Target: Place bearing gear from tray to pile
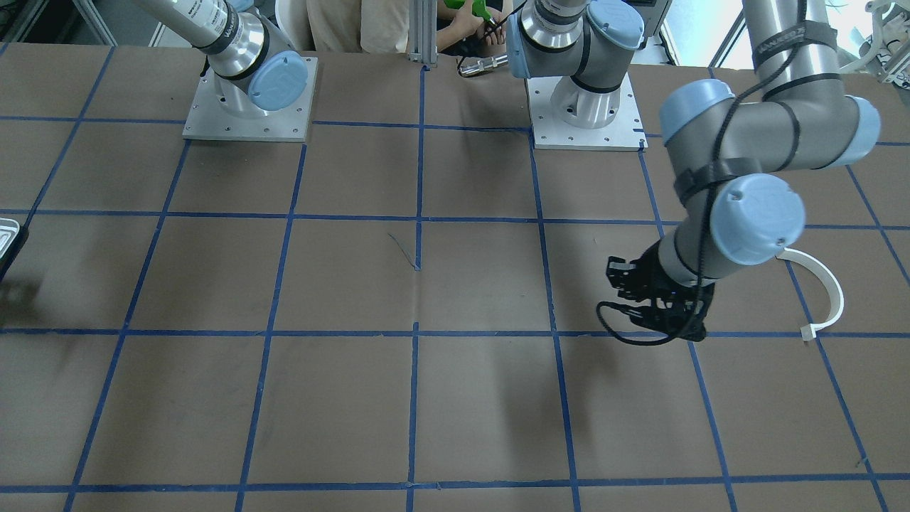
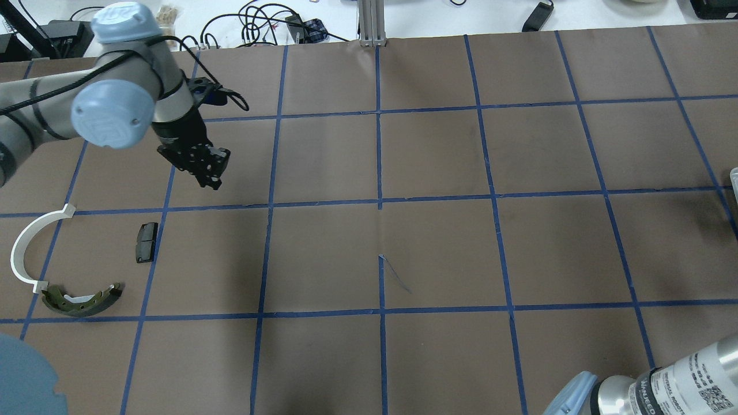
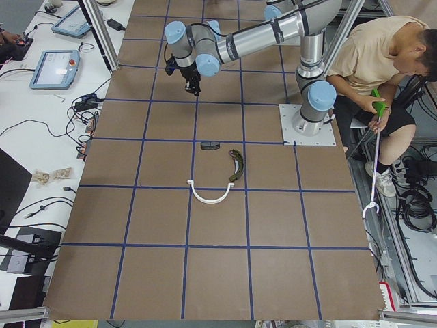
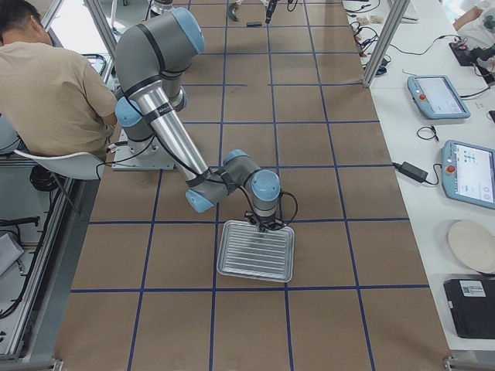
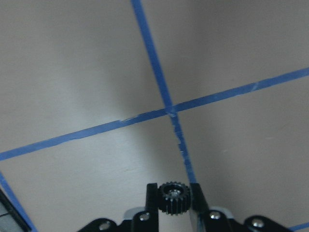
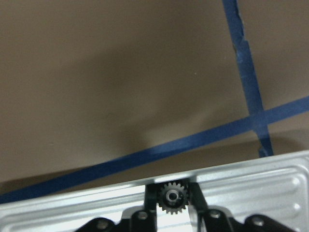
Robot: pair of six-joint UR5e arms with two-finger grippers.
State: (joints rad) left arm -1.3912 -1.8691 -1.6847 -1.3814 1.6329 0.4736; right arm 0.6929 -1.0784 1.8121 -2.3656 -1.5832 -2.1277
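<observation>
Brown paper covers the counter (image 2: 438,248), ruled into big squares by blue tape lines (image 2: 379,155), with both arm bases bolted at its robot side. A white bench (image 4: 433,178) with tablets and cables runs along the far edge, and a seated person in a beige shirt (image 3: 382,48) holds a green-handled reacher behind the bases. The left pincer (image 2: 210,178) hangs above the counter over a tape crossing, its fingers clenched on a small black bearing gear (image 5: 175,197) that sits upright between the tips. Nearer the robot lies the pile: a black pad (image 2: 146,242), a white half-ring (image 2: 26,245) and a brake shoe (image 2: 83,300), all well apart from that pincer. At the other end of the counter the right pincer (image 4: 267,226) points down over the rim of the silvery ribbed tray (image 4: 255,259), clamped on a second bearing gear (image 6: 172,196); whether this gear touches the tray I cannot tell.
</observation>
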